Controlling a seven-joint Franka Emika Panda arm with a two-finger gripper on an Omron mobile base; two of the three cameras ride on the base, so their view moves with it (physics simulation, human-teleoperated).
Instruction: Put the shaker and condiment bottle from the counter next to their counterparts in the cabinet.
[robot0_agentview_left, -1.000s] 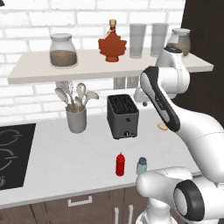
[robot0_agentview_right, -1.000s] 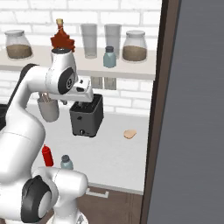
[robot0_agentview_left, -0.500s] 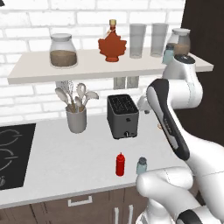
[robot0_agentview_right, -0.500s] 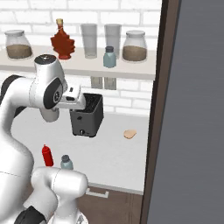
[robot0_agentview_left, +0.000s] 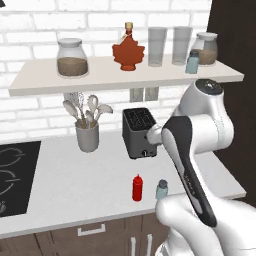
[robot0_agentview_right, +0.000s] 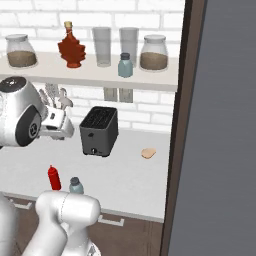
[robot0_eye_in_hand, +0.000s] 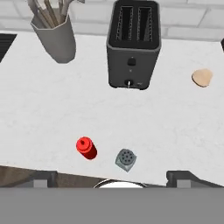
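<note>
- Left base view: the condiment bottle and the shaker stand side by side on the desk; a twin shaker and maple-leaf bottle sit on the cabinet.
- Right base view: both items stand below the gripper.
- Hand view: the gripper is open, 2 fingers wide apart, holding nothing; the condiment bottle and shaker lie between them, the toaster beyond.

Two shakers, two jars, two glasses, one red bottle, one toaster.
</note>
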